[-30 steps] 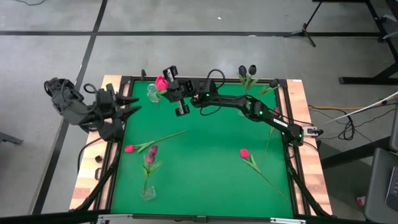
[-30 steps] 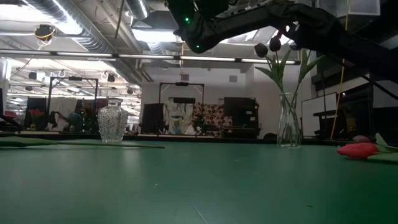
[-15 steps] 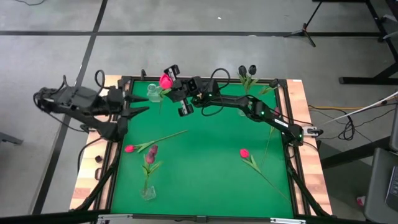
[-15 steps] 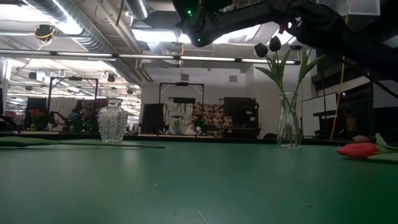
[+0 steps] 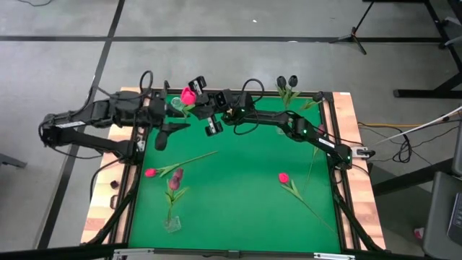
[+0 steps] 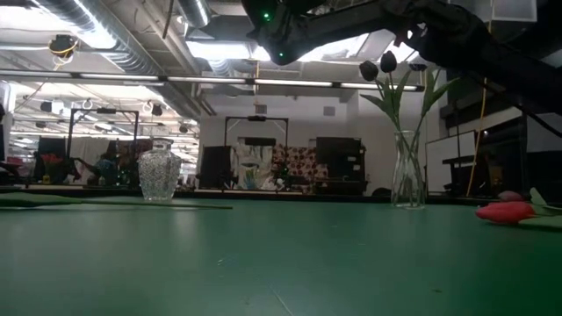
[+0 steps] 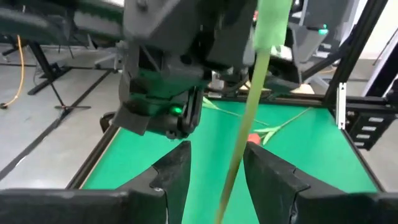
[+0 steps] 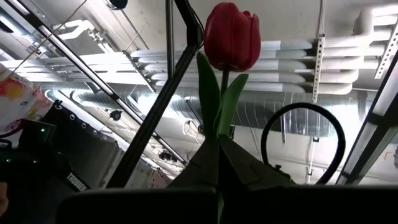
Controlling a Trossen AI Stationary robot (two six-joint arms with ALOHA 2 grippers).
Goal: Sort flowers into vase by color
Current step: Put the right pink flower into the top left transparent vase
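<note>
My right gripper point(image 5: 195, 103) is shut on a pink-red tulip point(image 5: 188, 95) held high beside the small glass vase point(image 5: 177, 107) at the table's far left. The tulip's head point(image 8: 231, 34) stands above the fingers. My left gripper point(image 5: 166, 132) is open just left of it. Its two fingers point(image 7: 171, 174) stand on either side of the tulip's hanging green stem point(image 7: 249, 118) without closing on it. Three near-black tulips stand in the tall glass vase point(image 5: 287, 92) at the far right. That vase also shows in the low view point(image 6: 408, 171). My right gripper pinches the tulip's stem point(image 8: 219, 138) between its two fingertips, just below the leaves under the head. The fingers slant up toward the table's left and lie across the stem. The tulip is upright and lifted clear of the table, its long stem point(image 7: 258, 68) hanging below.
A pink-red tulip point(image 5: 150, 172) and a maroon one point(image 5: 175, 177) in a low vase point(image 5: 172, 222) are at the near left. Another pink-red tulip point(image 5: 283, 177) lies at the near right. The raised frame point(image 5: 137, 155) borders the green mat.
My left arm has swung out from beyond the table's left edge and reached toward the right and the held tulip, its open fingers now around the hanging stem. My right gripper has stayed nearly still with the tulip.
</note>
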